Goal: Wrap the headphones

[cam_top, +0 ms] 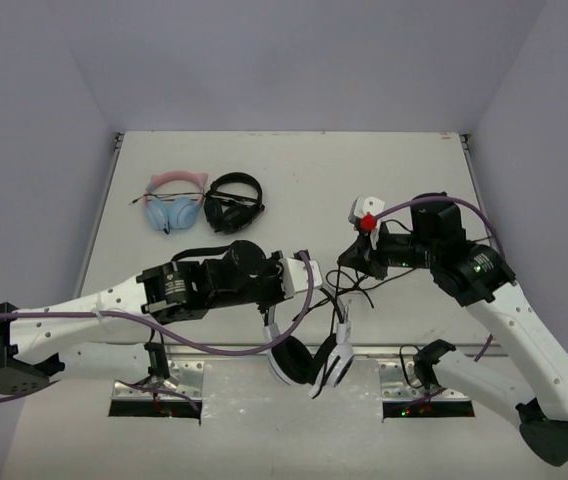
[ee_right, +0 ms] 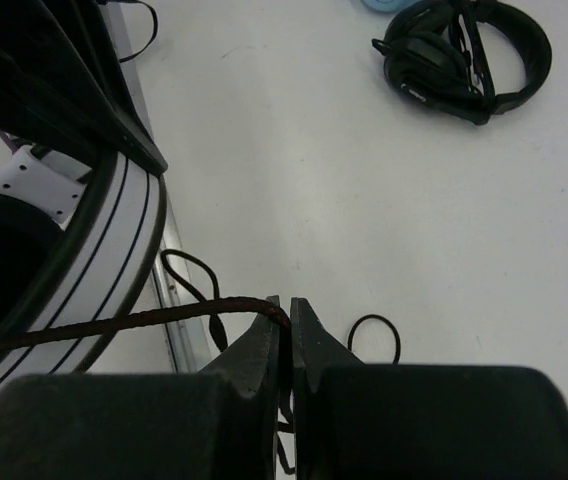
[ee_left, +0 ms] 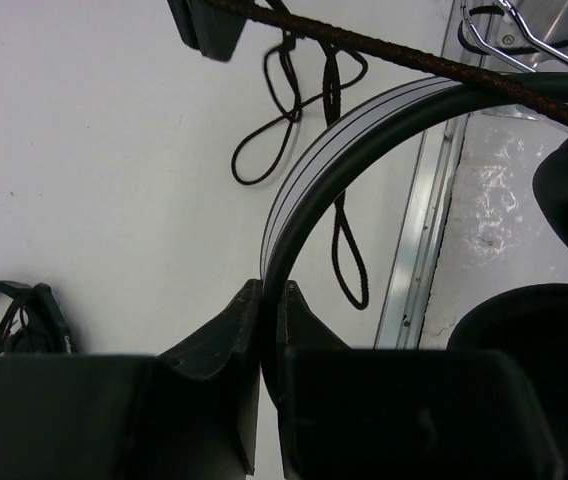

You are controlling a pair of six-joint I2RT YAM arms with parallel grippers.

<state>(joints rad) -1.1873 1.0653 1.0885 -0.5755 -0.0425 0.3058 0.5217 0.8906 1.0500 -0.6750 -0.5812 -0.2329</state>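
Observation:
The white headphones (cam_top: 309,355) hang at the table's near edge with their black ear cushions (ee_left: 524,340) down. My left gripper (cam_top: 309,285) is shut on the white-and-black headband (ee_left: 344,130), which shows between its jaws in the left wrist view (ee_left: 274,297). My right gripper (cam_top: 348,268) is shut on the thin black cable (ee_right: 144,320), pinched at its tips in the right wrist view (ee_right: 289,305). The cable runs taut from there past the headband (ee_right: 114,250). Slack cable loops (cam_top: 349,292) lie on the table between the grippers and also show in the left wrist view (ee_left: 294,110).
The pink-and-blue cat-ear pair (cam_top: 174,205) and the all-black pair (cam_top: 234,203) lie side by side at the back left; the black pair also shows in the right wrist view (ee_right: 464,55). A metal strip (ee_left: 419,260) runs along the table's near edge.

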